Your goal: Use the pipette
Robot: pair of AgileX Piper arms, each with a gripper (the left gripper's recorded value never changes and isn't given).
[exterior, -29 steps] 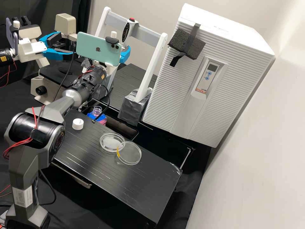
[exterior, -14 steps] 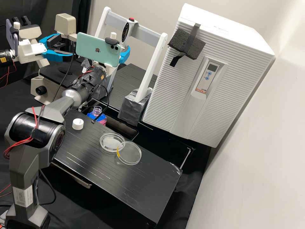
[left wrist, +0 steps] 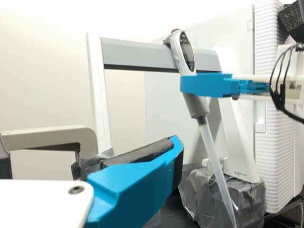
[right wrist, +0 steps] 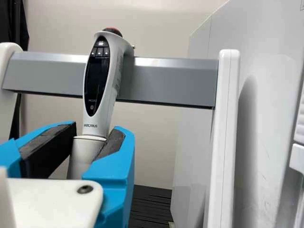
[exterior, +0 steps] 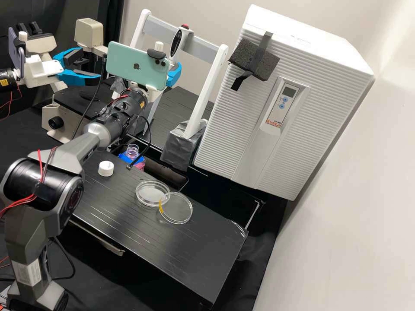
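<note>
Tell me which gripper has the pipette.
The right gripper: its blue fingers clamp the pipette at the rack. The left gripper is open, holding nothing, off by the microscope.

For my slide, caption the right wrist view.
Right gripper clamps the pipette in front of the rack's grey bar.

Dark grey jointed arm (exterior: 65, 151), red wires (exterior: 42, 166), bright blue jaws.

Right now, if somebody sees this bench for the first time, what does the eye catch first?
The big white ribbed cabinet dominates the high view's right half. Beside it, the right claw is shut on a pipette at the white stand's grey crossbar. Two clear petri dishes lie on the black platform in front.
</note>
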